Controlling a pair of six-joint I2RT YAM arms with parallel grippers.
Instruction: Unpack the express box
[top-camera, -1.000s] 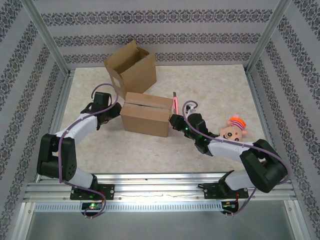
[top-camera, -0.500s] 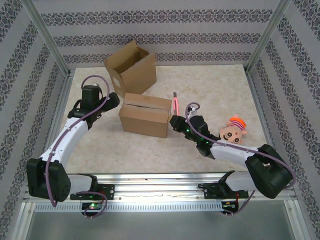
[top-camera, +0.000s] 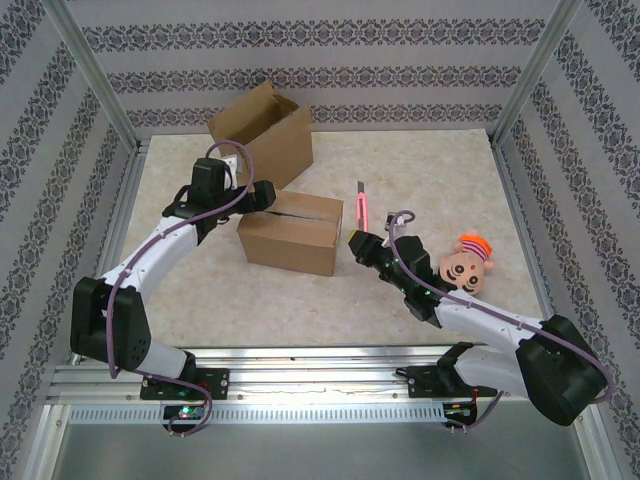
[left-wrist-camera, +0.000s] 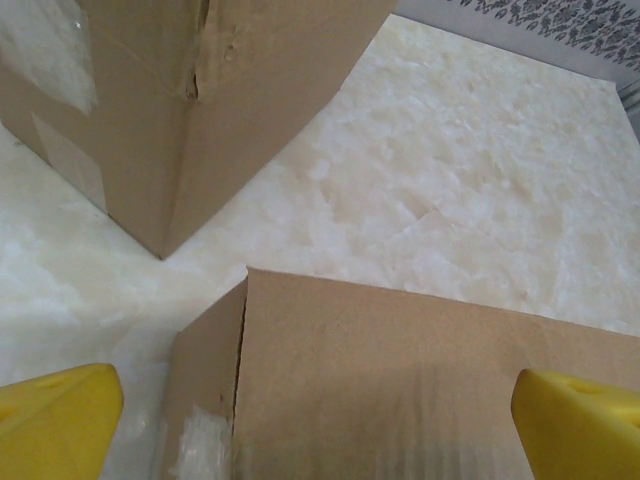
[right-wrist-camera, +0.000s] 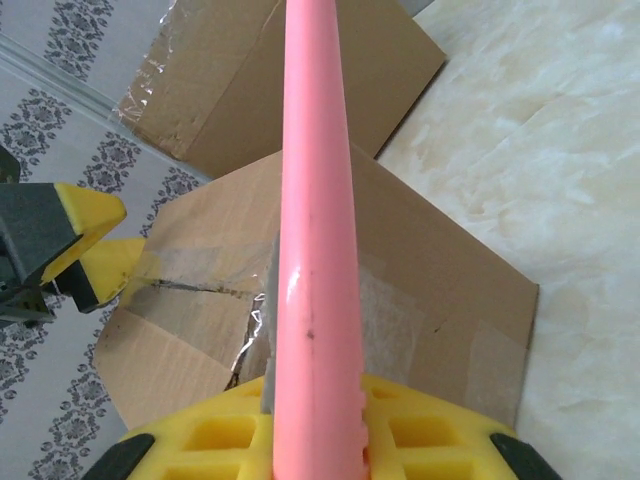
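The express box (top-camera: 290, 232), sealed brown cardboard with clear tape along its top seam, lies mid-table. My left gripper (top-camera: 258, 193) hovers open over the box's left end, and its yellow fingertips (left-wrist-camera: 55, 425) stand wide on either side of the box top (left-wrist-camera: 420, 390). My right gripper (top-camera: 360, 243) sits just off the box's right end, shut on a pink utility knife (top-camera: 360, 205). The knife (right-wrist-camera: 312, 250) points up and away beside the taped box top (right-wrist-camera: 450, 290), where a dark slit (right-wrist-camera: 190, 285) runs along the seam.
A second cardboard box (top-camera: 262, 135) stands open and tilted behind the sealed one, close to the left gripper. A doll (top-camera: 465, 262) with an orange hat lies on the table to the right, beside the right arm. Patterned walls and metal posts enclose the table.
The left arm swung up from the box's left side and in over its top, its jaws opening wider. The right gripper drew back slightly to the right with the knife.
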